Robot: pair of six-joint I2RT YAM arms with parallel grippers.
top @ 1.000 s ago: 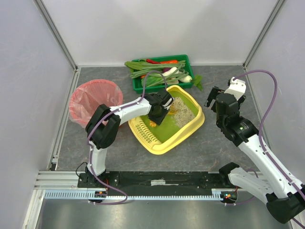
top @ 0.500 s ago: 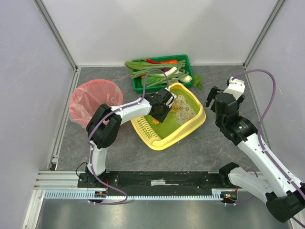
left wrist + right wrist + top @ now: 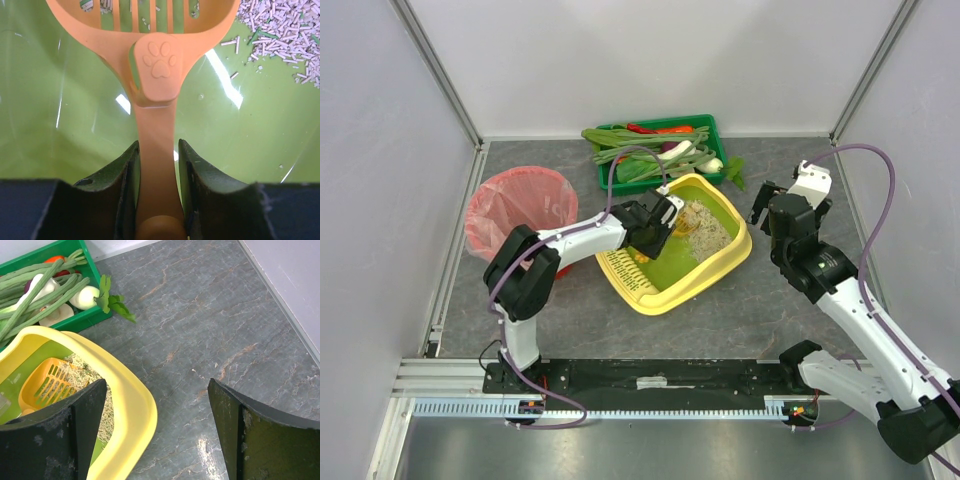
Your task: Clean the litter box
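Observation:
The litter box [image 3: 730, 262] is a yellow tray with a lime-green inside, a slotted ledge at its near-left end and pale grainy litter [image 3: 705, 228] piled at its far end. My left gripper [image 3: 655, 232] is inside the box, shut on the handle of an orange slotted scoop [image 3: 155, 75] with a paw print. The scoop's head reaches the edge of the litter [image 3: 285, 35]. My right gripper [image 3: 157, 415] is open and empty, above the table just right of the box's rim [image 3: 135, 400]. The scoop also shows in the right wrist view [image 3: 47, 382].
A dark green crate of vegetables [image 3: 655, 150] stands behind the box. A red bin with a pink bag [image 3: 515, 208] stands to its left. White walls close the table on three sides.
My left gripper has barely moved and still holds the scoop. The box shifted slightly. The right arm has hardly moved.

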